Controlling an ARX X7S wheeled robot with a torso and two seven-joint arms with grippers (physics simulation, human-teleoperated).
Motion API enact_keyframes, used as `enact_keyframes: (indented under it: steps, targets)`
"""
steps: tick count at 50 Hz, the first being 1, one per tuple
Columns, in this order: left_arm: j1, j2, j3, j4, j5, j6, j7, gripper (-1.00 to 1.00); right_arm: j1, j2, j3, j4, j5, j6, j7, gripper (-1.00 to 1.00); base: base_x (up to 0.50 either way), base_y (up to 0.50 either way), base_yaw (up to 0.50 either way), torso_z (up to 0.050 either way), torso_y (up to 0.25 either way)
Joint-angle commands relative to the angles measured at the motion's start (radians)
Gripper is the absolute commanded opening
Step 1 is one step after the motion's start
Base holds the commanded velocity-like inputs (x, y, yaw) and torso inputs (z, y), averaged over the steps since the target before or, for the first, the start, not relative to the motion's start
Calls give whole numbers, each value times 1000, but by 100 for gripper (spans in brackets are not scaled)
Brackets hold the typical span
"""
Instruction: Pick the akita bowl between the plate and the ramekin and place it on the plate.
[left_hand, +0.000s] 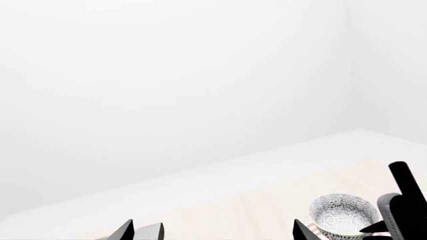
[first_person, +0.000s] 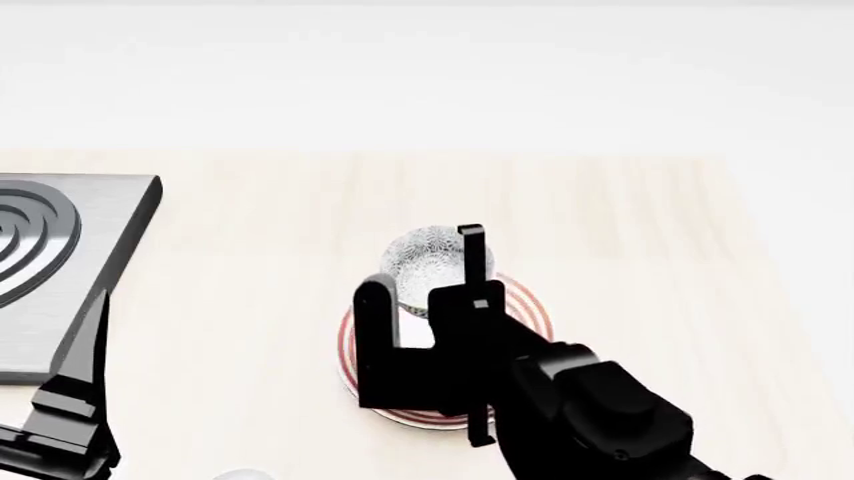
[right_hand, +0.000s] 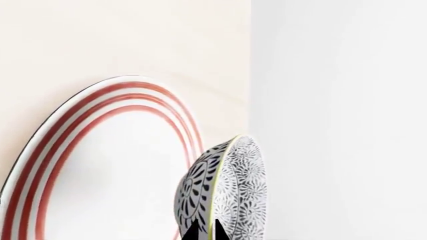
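My right gripper (right_hand: 205, 231) is shut on the rim of the grey-and-white patterned akita bowl (right_hand: 237, 190), one fingertip inside the rim and one outside. In the head view the akita bowl (first_person: 430, 258) sits at the far edge of the red-ringed plate (first_person: 523, 300), with the right gripper (first_person: 467, 262) and its arm covering much of the plate. Whether the bowl touches the plate (right_hand: 100, 165) I cannot tell. The left wrist view shows the bowl (left_hand: 341, 214) beside the right arm. My left gripper (left_hand: 215, 234) is open and empty, low at the left (first_person: 70, 395). A white sliver (first_person: 244, 474) at the near edge may be the ramekin.
A steel hob (first_person: 60, 262) with concentric rings lies on the pale wooden table (first_person: 641, 240) at the left, close to my left arm. The table's far edge meets a white wall.
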Motion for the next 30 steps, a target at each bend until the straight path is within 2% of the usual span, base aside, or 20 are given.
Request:
enact_keyframes:
  steps: [1,30]
  targets:
    - [5,15,-16,-4,7,10,35,100,-15,-64,26,111,-55,-63,34,-100,0,0,0,0,0]
    - [16,0,-9,-5,6,54,45,100,-54,-95,14,194,-61,-119,56,-100,0,0,0,0,0]
